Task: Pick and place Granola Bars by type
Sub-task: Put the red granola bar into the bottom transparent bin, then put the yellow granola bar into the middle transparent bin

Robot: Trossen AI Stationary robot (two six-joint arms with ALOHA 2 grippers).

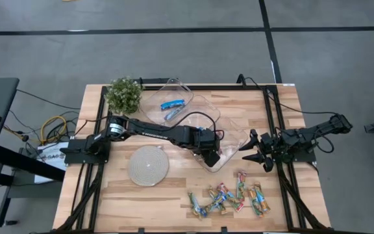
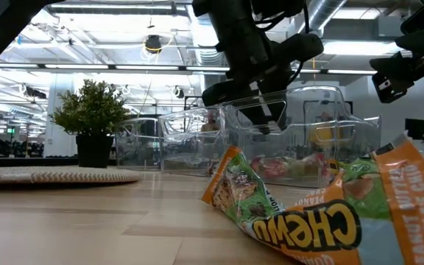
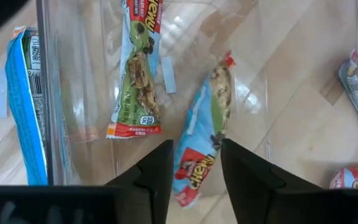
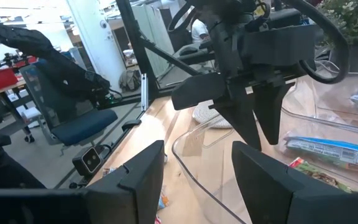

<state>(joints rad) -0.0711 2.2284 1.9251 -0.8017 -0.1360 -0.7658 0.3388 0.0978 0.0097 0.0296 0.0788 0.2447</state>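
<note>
1. Several Granola Bars lie heaped at the near edge of my table, unsorted, multicoloured wrappers tangled together; I judge most of the sorting is left to do.
2. Just beyond them sits the near clear tray, and my left pincer hangs over it, pointing down. Its fingers stand apart, narrowly, with a blue-and-red Chewy bar lying loose on the tray floor between them, so I read this as a release rather than a grip.
3. Beside that bar in the same tray lies a green-wrapped bar, which suits the mixed-colour type going here.
4. My right pincer waits at the tray's right side, fingers wide and empty, clear of the left arm.
5. Farther back, the second clear tray holds the blue-and-white bars, kept apart by type.
6. A round grey mat and a potted plant sit off to the left, untouched.
</note>
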